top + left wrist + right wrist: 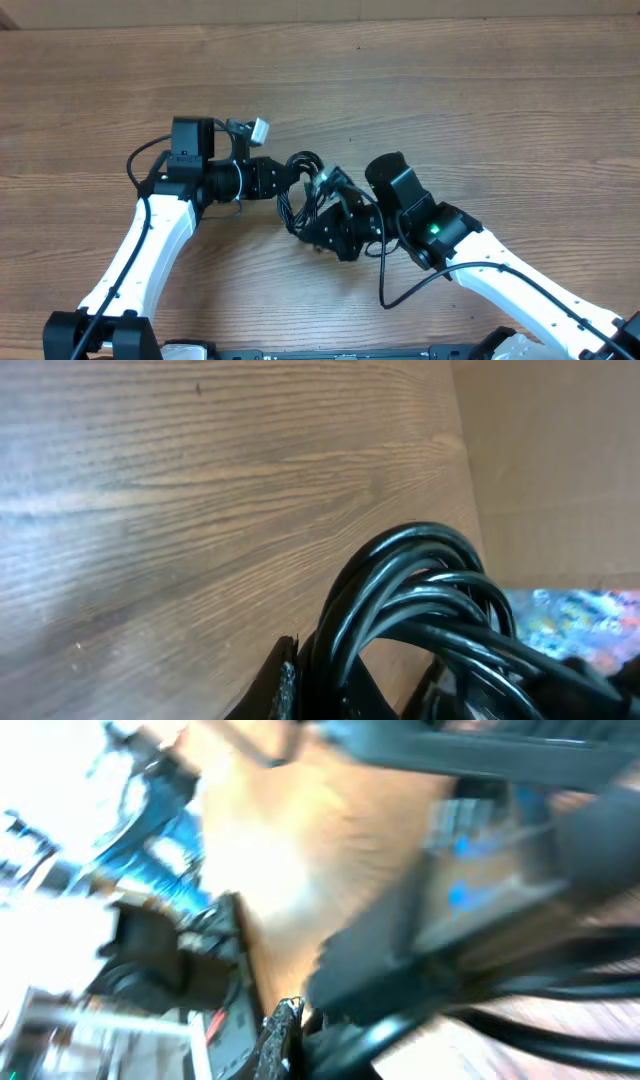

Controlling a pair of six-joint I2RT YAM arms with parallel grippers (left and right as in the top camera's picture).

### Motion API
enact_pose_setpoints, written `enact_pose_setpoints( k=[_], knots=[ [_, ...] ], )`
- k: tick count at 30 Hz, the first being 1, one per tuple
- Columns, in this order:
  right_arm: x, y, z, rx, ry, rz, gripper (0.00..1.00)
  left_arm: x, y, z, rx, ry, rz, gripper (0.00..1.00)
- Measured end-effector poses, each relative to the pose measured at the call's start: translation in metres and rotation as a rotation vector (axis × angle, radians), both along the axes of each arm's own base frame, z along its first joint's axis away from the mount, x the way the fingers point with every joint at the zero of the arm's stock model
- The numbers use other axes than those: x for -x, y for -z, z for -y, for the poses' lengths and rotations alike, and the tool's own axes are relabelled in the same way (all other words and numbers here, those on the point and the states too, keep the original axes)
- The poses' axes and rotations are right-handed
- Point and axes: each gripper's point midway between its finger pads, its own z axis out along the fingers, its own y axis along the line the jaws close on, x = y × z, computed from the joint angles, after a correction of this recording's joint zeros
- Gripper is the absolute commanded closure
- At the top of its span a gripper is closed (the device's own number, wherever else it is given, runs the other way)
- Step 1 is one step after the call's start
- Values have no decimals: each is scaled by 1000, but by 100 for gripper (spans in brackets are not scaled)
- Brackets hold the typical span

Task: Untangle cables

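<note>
right wrist view: motion-blurred | cables (335,630): cut off below

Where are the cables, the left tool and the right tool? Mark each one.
cables (420,575), left wrist view, on the glossy looped strands.
left tool (290,185), overhead view, at its tips against the cables.
right tool (322,215), overhead view, at its tips among the cables.
</note>
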Motion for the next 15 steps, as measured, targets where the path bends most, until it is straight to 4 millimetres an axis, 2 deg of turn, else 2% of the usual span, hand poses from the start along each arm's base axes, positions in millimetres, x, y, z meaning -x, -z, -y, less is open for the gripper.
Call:
enact_pose_setpoints(
  k=[5,7,9,13,15],
  knots=[
    [12,-7,-2,-47,-93,32,95,8,12,-3,-35,-46,-106,96],
    [13,-7,-2,-49,-102,39,76,10,16,-4,-49,-61,-131,96],
    [17,-4,-1,-38,-116,34,70,7,18,-8,-71,-79,-128,96],
    [21,13,3,47,-72,-26,70,2,24,-15,-113,-130,-137,96],
    [17,21,7,97,-23,-50,63,-1,28,-20,-136,-172,-157,96]
  ],
)
